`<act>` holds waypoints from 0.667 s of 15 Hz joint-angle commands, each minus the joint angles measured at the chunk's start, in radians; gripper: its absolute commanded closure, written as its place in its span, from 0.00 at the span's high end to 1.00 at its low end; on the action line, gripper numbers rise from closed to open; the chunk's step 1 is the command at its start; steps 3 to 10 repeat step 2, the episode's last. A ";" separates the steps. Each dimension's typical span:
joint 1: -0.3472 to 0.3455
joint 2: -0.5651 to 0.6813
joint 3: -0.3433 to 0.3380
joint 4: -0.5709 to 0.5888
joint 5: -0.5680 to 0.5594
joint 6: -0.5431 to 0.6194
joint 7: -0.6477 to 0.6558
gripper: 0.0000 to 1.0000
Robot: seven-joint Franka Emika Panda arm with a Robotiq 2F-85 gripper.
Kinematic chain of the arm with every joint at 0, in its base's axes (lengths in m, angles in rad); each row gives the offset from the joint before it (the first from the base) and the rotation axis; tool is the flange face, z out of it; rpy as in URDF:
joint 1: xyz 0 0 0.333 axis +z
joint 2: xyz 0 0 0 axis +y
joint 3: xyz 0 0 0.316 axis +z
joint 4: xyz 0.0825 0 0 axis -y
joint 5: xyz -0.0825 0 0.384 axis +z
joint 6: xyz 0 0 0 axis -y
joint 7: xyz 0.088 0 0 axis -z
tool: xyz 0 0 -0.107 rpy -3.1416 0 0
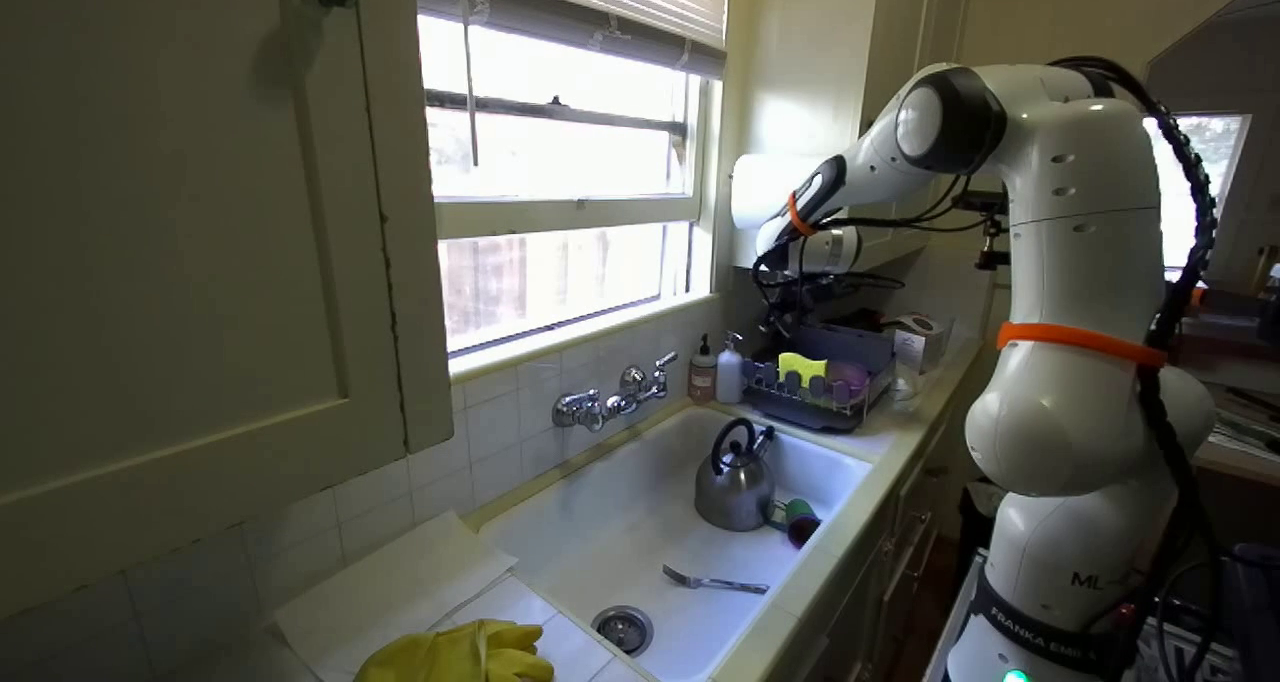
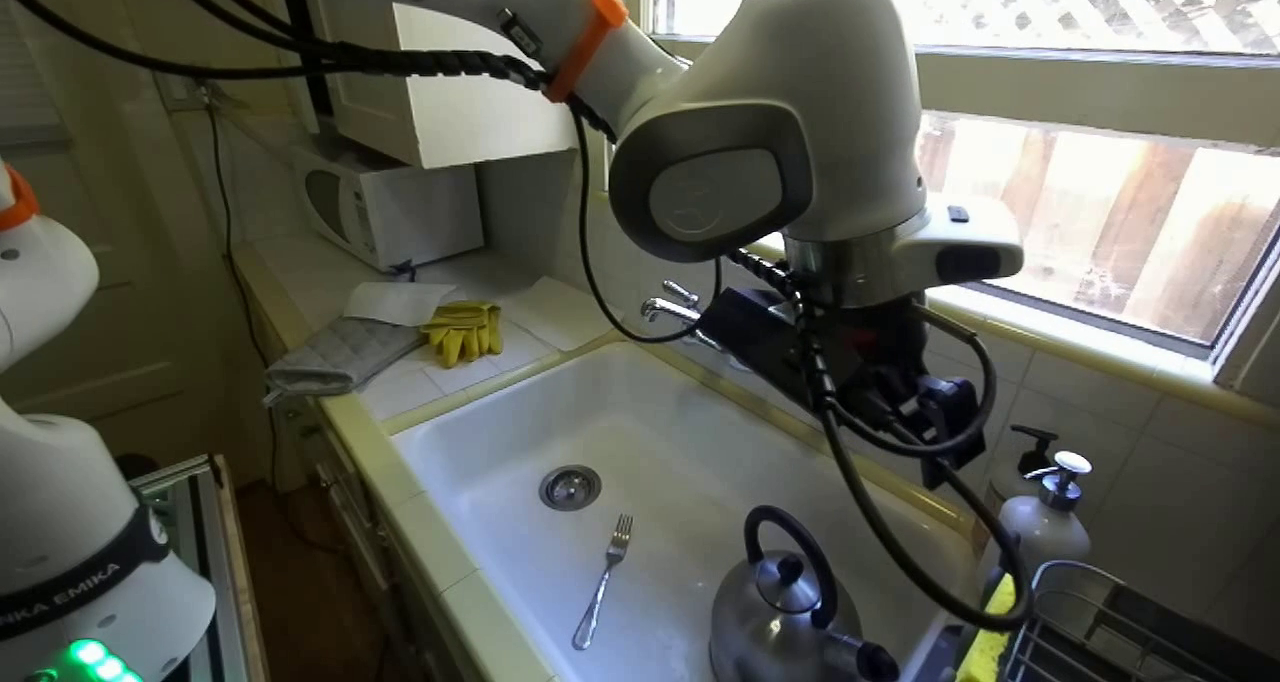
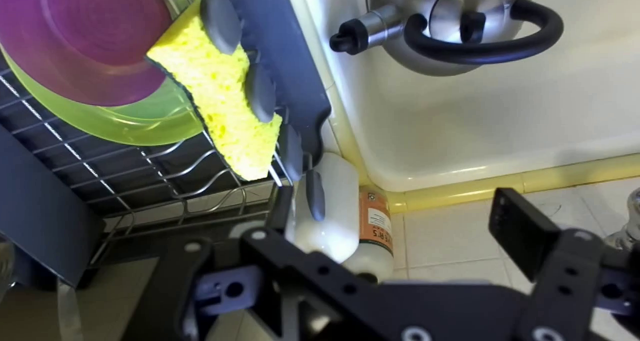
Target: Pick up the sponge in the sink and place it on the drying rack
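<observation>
Sitting in the drying rack (image 3: pixel 287 51), 1 yellow sponge (image 3: pixel 217 98); jaws spread wide

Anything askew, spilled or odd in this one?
Mildly: in the sink, a cup appears to lie on its side beside the kettle instead of standing. The sponge sits in the drying rack, as tasked. I see no spill.

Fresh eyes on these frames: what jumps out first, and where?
Likely the big white robot arm with orange bands, filling much of both exterior views and standing beside the white sink. Next, the vivid yellow sponge in the dark grey drying rack at the sink's end, beside a round purple dish. Then the silver metal kettle with a black handle, upright in the sink.
</observation>
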 commanded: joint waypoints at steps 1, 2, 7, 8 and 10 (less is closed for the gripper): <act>0.008 -0.003 -0.006 -0.002 0.000 -0.002 0.000 1.00; 0.008 -0.005 -0.006 -0.004 0.000 -0.002 -0.001 1.00; 0.008 -0.005 -0.006 -0.004 0.000 -0.002 -0.001 1.00; 0.008 -0.005 -0.006 -0.004 0.000 -0.002 -0.001 1.00; 0.008 -0.005 -0.006 -0.004 0.000 -0.002 -0.001 1.00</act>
